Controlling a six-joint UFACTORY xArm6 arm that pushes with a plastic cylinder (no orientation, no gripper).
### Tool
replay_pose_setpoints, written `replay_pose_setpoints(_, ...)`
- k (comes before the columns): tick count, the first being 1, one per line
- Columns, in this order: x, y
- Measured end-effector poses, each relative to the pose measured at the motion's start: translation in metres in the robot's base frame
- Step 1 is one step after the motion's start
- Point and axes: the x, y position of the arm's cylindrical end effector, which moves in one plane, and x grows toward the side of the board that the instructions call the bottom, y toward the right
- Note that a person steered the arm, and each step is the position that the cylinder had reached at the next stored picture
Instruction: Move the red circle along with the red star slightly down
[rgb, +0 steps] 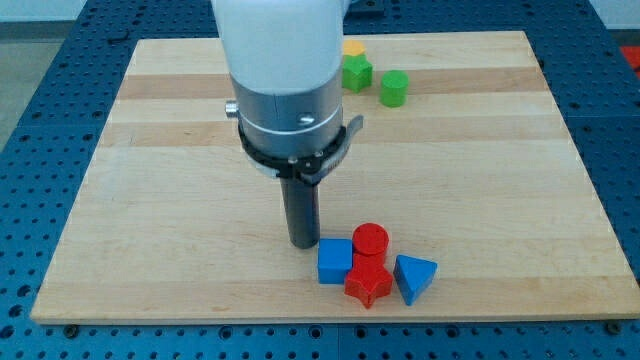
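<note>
Red plastic circle (370, 239) touches red plastic star (367, 284); our tip (304, 244) upper-left; tool state: cannot tell; we risk shoving adjacent blue plastic cube (335, 262).

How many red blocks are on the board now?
2. The red circle sits near the view's bottom, right of my tip; the red star lies just below it, touching. The arm may hide others.
</note>
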Motion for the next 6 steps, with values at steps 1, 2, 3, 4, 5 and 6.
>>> replay_pose_setpoints(1,-0.021,0.000)
replay_pose_setpoints(2,-0.039,0.017)
replay_pose_setpoints(3,-0.042,0.023)
replay_pose_setpoints(4,-0.047,0.040)
replay_pose_setpoints(5,-0.042,0.069)
replay_pose_setpoints(6,-0.017,0.075)
